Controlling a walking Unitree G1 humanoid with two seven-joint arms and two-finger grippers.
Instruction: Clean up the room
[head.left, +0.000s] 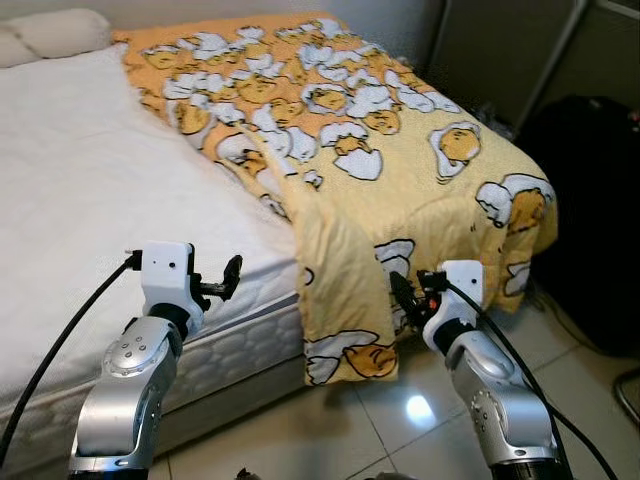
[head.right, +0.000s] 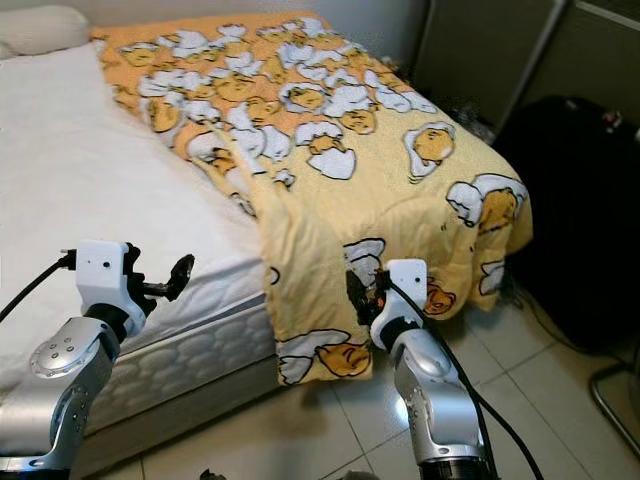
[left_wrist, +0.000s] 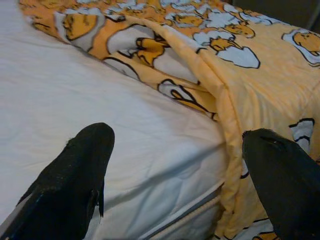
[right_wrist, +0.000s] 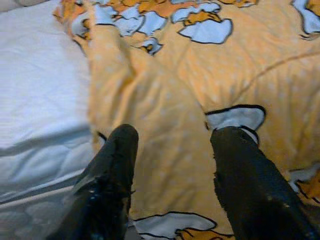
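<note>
Both claws gape: left claw over the bed edge, right claw just before the hanging quilt.

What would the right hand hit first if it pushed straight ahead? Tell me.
Most likely the yellow blanket hanging over the bed's foot: the right hand, open, points straight at that draped fabric. Depth is unclear, but nothing else lies between.

floor: pale glossy tiles | bed: white mattress | wall: grey
</note>
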